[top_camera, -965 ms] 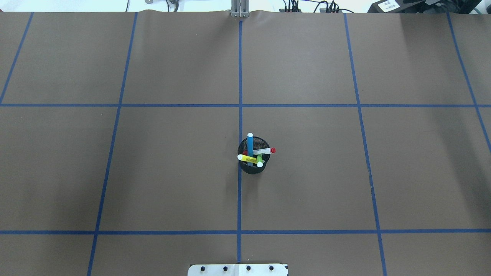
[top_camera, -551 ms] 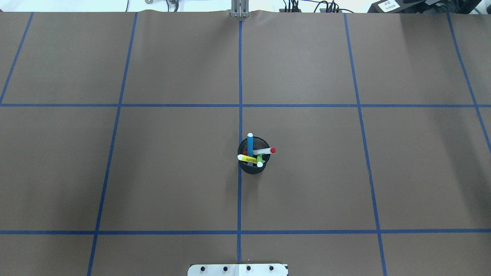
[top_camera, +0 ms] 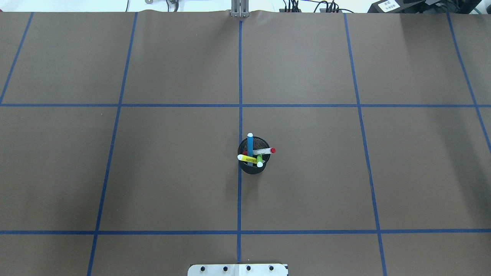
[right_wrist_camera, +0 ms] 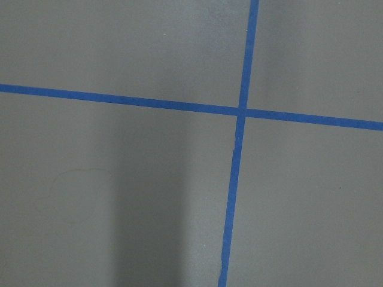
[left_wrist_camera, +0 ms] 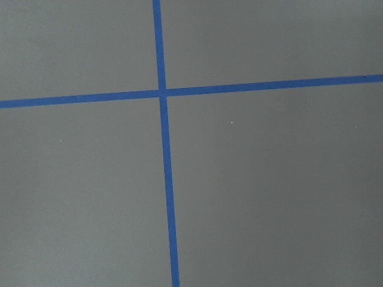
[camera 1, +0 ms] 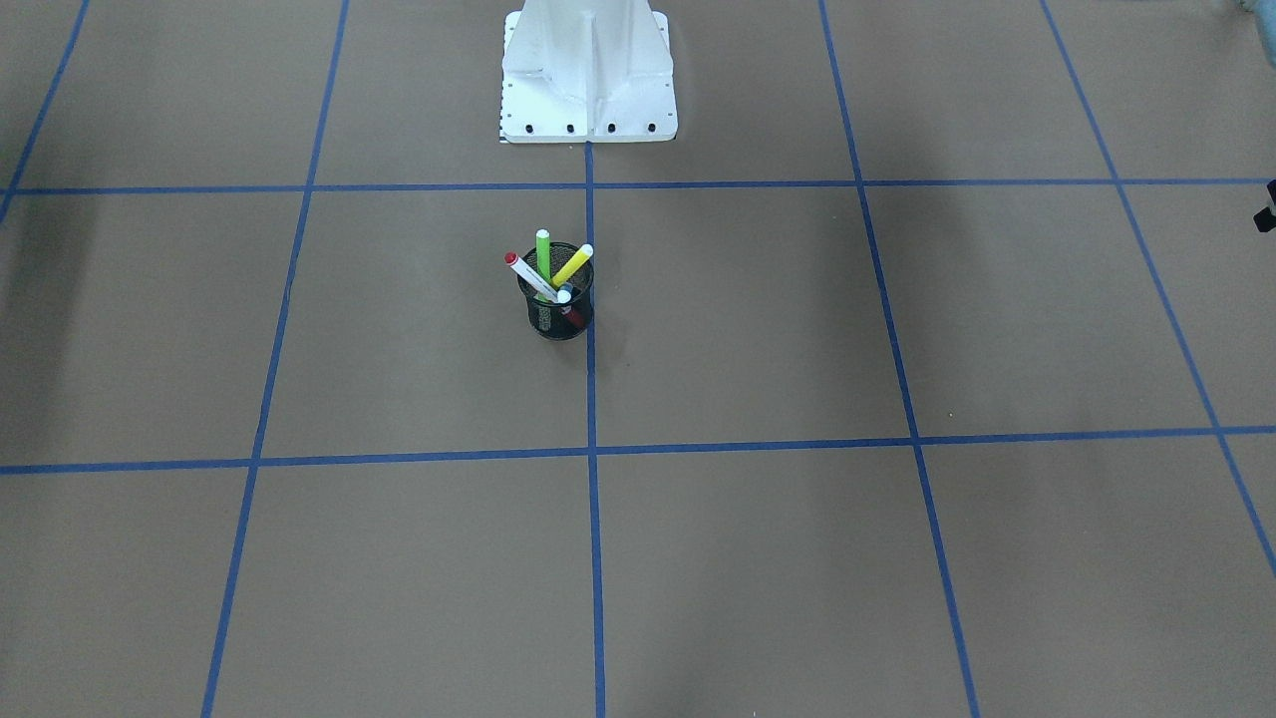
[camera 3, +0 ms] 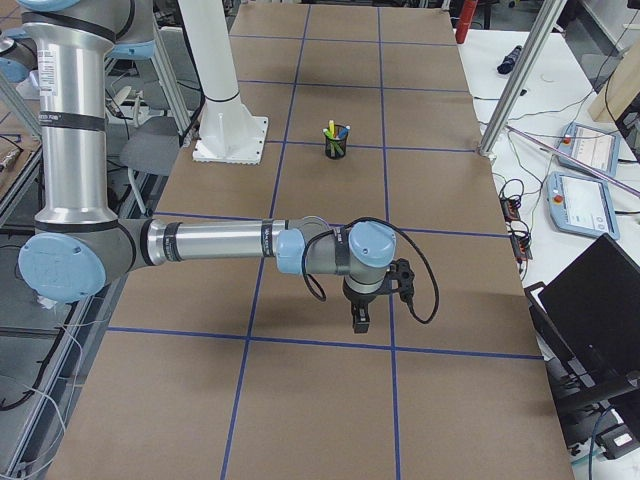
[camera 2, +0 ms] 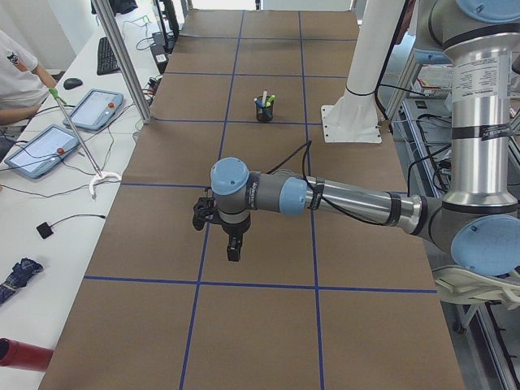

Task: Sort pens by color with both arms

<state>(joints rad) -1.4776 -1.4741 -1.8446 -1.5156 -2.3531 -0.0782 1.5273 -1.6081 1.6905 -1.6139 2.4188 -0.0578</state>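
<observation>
- Since the earlier overhead picture we see nothing moved: all four pens [top_camera: 250, 147] stand in the mesh cup [top_camera: 251, 168].
- Sorting has not begun, so every pen is left to do.
- Our left gripper [camera 2: 233, 248] and right gripper [camera 3: 360, 318] point down over the table [camera 2: 268, 325], with the cup well apart from both jaws. We cannot tell how wide they stand.

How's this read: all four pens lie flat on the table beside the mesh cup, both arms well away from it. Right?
Wrong on one point: the blue pen, red-ended pen, green pen and yellow pen stand leaning inside the black mesh cup, not flat beside it. The overhead view shows this. The left arm and right arm are indeed well away from it.
</observation>
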